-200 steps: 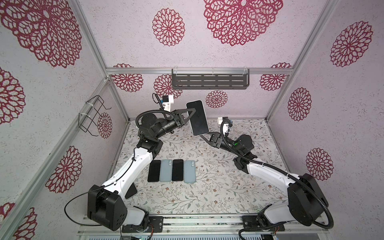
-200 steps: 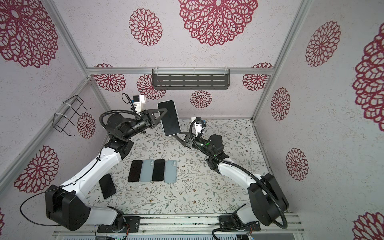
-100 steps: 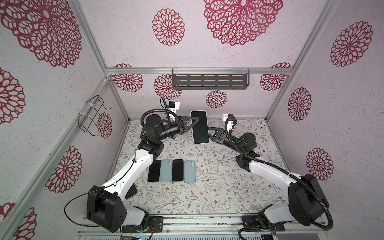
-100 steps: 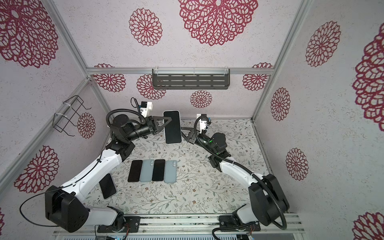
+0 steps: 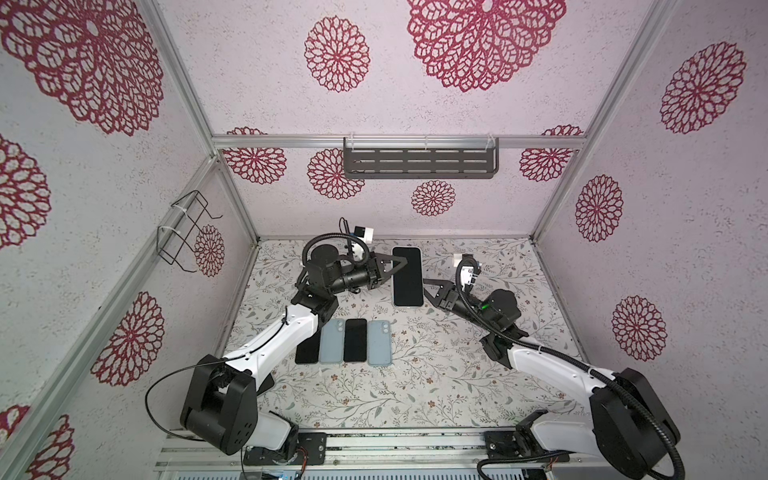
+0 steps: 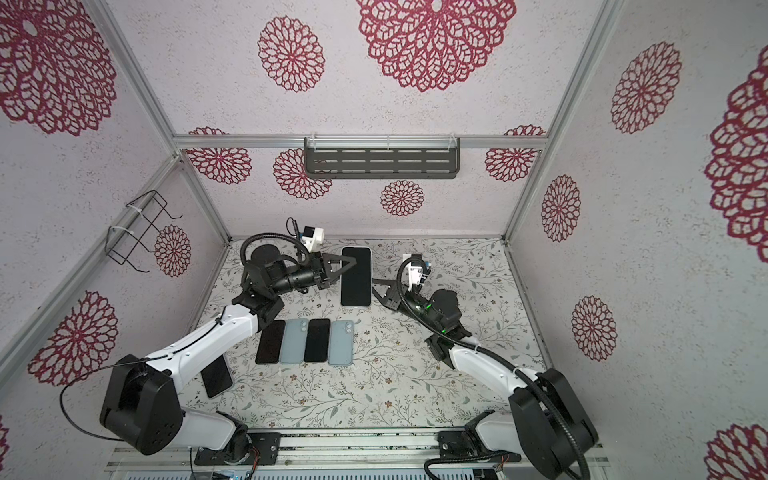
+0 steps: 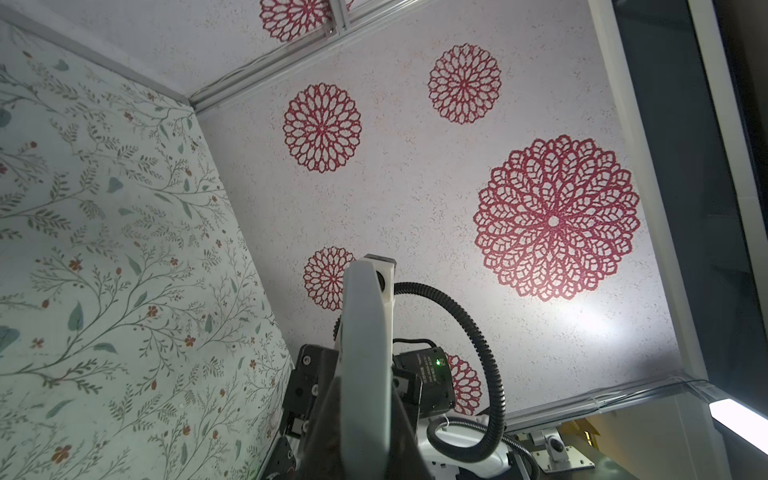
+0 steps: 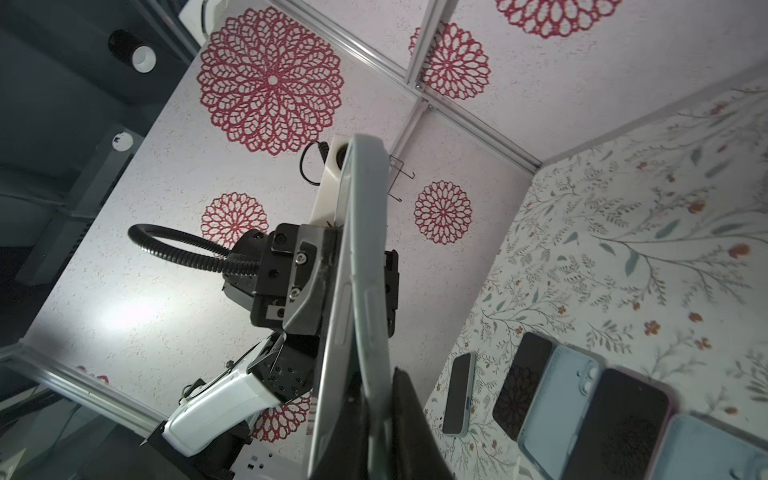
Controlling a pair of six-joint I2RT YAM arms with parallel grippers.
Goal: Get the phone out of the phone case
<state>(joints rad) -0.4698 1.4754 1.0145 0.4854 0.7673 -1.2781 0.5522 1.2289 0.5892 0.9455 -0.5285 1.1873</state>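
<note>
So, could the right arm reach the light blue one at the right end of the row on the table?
Probably not yet: the way to that light blue one looks free, but the right gripper looks shut on the raised phone, which the left gripper also holds; it must let go first.

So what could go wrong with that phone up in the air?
The cased phone hangs in the air, pinched only at its edges by the left claw and the right claw. If either slips during the pulling, it could drop. It might also hit the row of phones lying nearby.
</note>
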